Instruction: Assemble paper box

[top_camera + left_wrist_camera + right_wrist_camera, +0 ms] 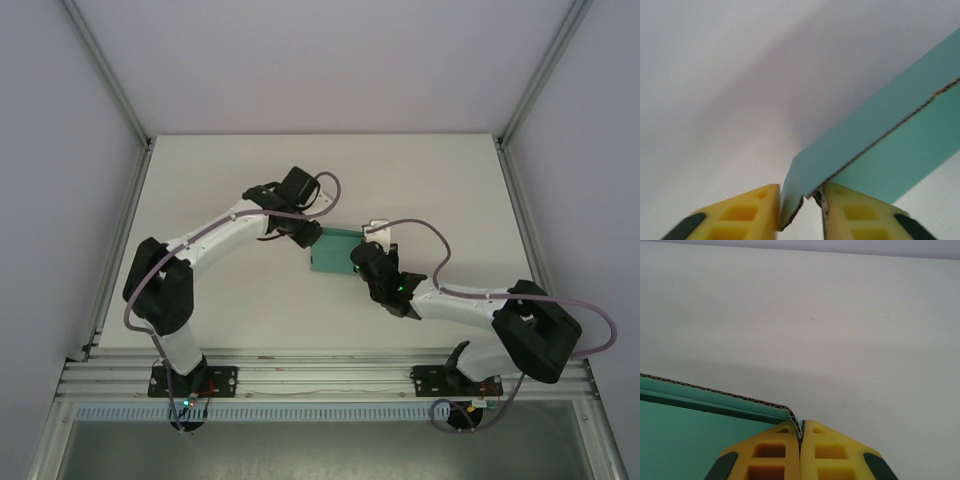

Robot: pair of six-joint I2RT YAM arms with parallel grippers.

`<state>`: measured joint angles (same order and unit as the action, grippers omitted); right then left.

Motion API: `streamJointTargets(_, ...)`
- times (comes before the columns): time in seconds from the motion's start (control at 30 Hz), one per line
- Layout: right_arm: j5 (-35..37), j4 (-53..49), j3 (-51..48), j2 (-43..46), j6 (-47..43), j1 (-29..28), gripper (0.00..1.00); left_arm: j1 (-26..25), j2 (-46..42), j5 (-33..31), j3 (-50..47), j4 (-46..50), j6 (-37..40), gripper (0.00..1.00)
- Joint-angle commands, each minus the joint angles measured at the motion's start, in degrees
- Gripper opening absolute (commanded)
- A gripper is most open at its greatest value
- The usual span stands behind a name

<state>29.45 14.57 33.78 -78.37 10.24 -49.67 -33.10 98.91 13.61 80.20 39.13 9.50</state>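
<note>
Working on the teal paper box [333,250] from two sides, both grippers meet over the white table [230,310]. The left gripper [313,238] has its yellow fingers [747,212] closing on one corner of the card. From these fingertips the box runs up and to the right, and a raw corrugated edge shows along it. The right gripper [360,262] pinches the opposite side. Its fingers [775,452] are almost together, with the thin card edge caught between the tips, and the box spreads to the left of them.
</note>
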Motion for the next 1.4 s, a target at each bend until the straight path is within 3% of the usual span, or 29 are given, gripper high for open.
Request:
streamJointTargets(0.0, -2.4, -9.4, -1.0, -2.1, -0.4, -1.1, 0.0, -1.0, -2.4, -2.4, -1.0, -0.3, -2.2, 0.15)
streamJointTargets(0.23, -0.3, -10.2, -0.7, -2.7, -0.5, -2.4, 0.0, -1.5, -3.3, 0.8, -2.1, -1.9, -7.7, 0.0)
streamJointTargets(0.57, 6.4, -12.5, -0.1, -5.3, 1.3, -6.2, 0.0, -1.8, -7.2, 7.8, -7.5, -2.6, -21.5, 0.0)
streamJointTargets(1.2, 7.5, -14.1, -1.4, -5.7, 3.8, -7.7, 0.0, -0.7, -6.3, 13.5, -5.1, 4.5, -28.3, 0.0)
streamJointTargets(1.3, 7.4, -12.6, -2.2, -5.4, 4.2, -7.8, 0.0, -1.2, -5.4, 9.7, -6.8, 3.7, -28.6, 0.0)
streamJointTargets(1.37, 7.4, -11.9, -2.4, -5.5, 4.5, -7.9, 0.0, -1.3, -5.6, 11.7, -9.5, -0.2, -30.5, 0.0)
